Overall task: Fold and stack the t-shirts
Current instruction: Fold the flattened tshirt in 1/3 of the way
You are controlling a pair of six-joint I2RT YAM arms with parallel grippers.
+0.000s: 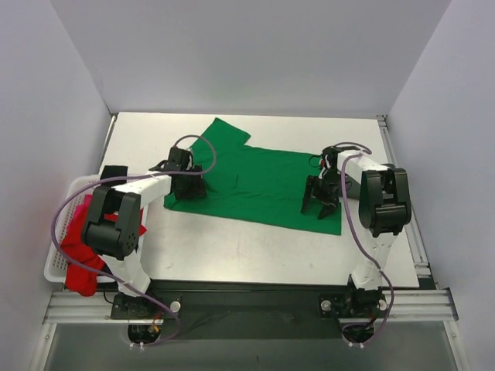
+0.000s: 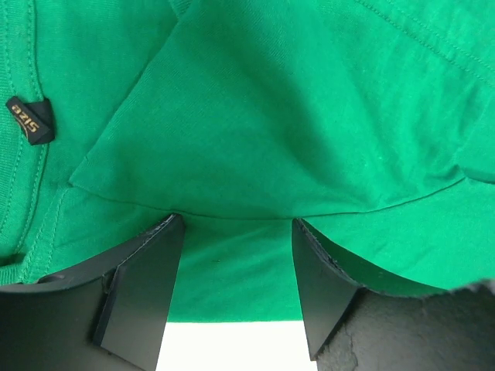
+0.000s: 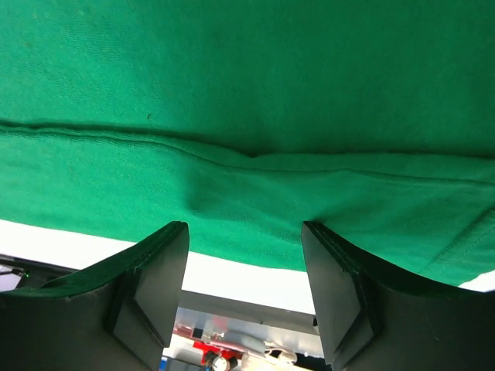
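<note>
- The bright green soft cloth t-shirt [image 1: 263,182] lies spread across the white tabletop [image 1: 255,247]. It looks light and limp, and would likely sag and crease when lifted.
- I'd pinch it at the near edge.
- The left hand [image 1: 189,188] and right hand [image 1: 319,202] are down on the cloth near that edge, fingers apart, holding nothing.
- A white plastic lattice basket [image 1: 52,267] holding a red t-shirt [image 1: 77,247] sits far left, out of the way.
</note>
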